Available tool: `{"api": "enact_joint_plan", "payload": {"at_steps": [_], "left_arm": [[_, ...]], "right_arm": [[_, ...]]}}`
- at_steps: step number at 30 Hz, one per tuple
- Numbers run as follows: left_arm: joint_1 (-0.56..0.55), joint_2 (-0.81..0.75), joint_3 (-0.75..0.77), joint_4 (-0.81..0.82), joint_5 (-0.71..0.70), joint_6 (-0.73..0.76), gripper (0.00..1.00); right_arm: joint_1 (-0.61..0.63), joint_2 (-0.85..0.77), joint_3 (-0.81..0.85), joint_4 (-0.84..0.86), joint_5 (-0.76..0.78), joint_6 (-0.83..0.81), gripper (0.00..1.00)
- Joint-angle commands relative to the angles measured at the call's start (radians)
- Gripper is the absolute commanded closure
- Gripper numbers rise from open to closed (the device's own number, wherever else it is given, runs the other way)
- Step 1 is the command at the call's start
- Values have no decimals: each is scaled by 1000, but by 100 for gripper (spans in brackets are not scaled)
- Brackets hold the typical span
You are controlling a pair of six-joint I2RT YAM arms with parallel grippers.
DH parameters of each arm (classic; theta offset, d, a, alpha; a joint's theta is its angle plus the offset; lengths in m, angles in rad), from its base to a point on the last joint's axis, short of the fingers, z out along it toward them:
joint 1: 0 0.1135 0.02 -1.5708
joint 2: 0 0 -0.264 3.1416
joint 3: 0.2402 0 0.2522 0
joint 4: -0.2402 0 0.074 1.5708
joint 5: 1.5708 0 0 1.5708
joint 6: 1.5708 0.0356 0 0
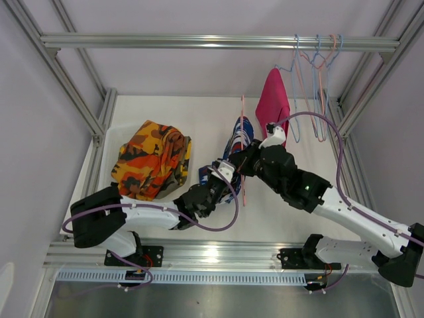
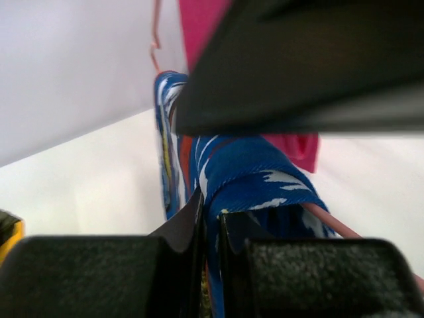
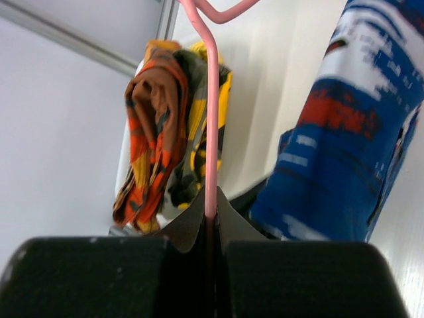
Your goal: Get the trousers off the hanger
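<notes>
A: Crowding the blue-red-white patterned trousers (image 1: 240, 136), what sits close?

B: The plain magenta pink trousers (image 1: 273, 101) hang just beyond them, toward the aluminium rail (image 1: 199, 41), where several empty wire hangers (image 1: 318, 63) dangle. On the left, well apart, the orange patterned trousers (image 1: 149, 156) lie heaped with the olive-yellow camouflage trousers (image 3: 192, 152).

A: And the setting?

B: A white table (image 1: 265, 218) inside an aluminium frame, with pale walls around.

A: The arms?

B: Both reach inward and meet mid-table. The left gripper (image 2: 211, 225) has its jaws clenched on a fold of the blue-red-white patterned trousers, which are draped on the pink hanger (image 3: 211, 119). The right gripper (image 3: 211, 213) has its jaws pinched tight on that hanger's wire.
</notes>
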Motion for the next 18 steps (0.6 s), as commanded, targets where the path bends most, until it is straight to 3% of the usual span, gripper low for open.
{"api": "enact_joint_plan", "payload": {"at_steps": [1,18], "left_arm": [[41,-56,-6,71,-96,-31,99],[41,-358,36,-122,-83,48,99]], "right_arm": [[32,-44,3,28,-24,21,100],[12,19,-148,94,146,-8,100]]}}
